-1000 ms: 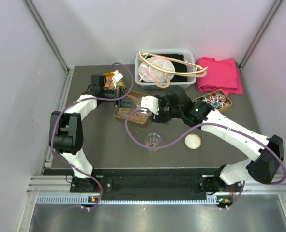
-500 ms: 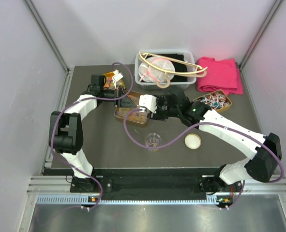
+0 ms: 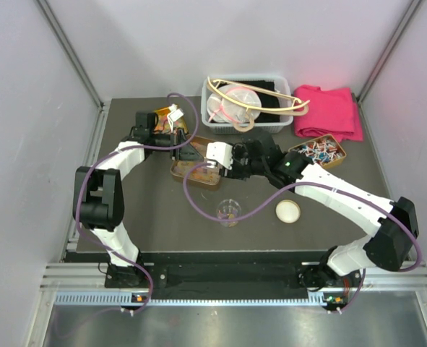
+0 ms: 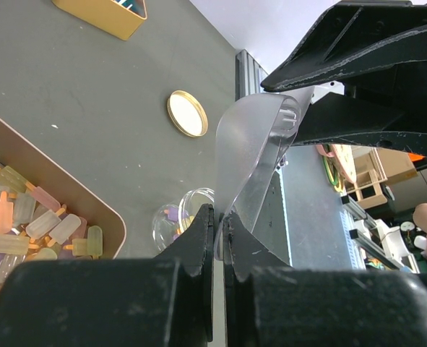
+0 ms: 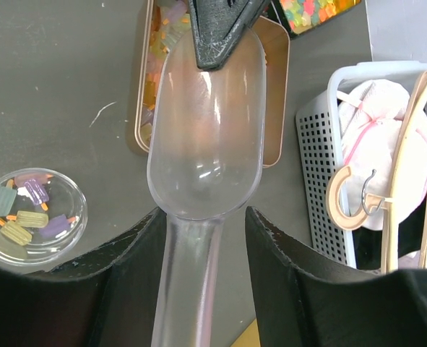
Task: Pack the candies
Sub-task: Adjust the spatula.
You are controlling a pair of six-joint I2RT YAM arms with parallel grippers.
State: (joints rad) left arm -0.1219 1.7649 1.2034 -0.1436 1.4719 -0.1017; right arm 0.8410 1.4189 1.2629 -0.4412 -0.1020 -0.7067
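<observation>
- Two grippers are placed on one clear scoop [image 5: 206, 123], which is held level above the tray [image 4: 90, 196]. A handover between the arms is judged to be in hand.
- The left gripper [image 4: 214, 217] is pinched tight on the thin front lip of the scoop's bowl, so that the bowl is steadied while the handle is left free.
- The right gripper [image 5: 199, 217] is set astride the handle with its jaws part-open. A gap is seen on one side, so the handle is not yet clamped.
- The candies [image 4: 25, 224], shaped like small ice lollies, are heaped in the tray directly beneath the scoop. A few are already lying in the clear cup [image 5: 32, 213], which is stood near the tray, toward the arm bases.
- The scoop's bowl is seen to be empty.
- A round lid [image 4: 187, 113], taken to be the cup's, is laid apart on the table [image 3: 155, 217], presumably so that the cup's mouth is left open for filling.
- Most of the packing is judged to be undone.
</observation>
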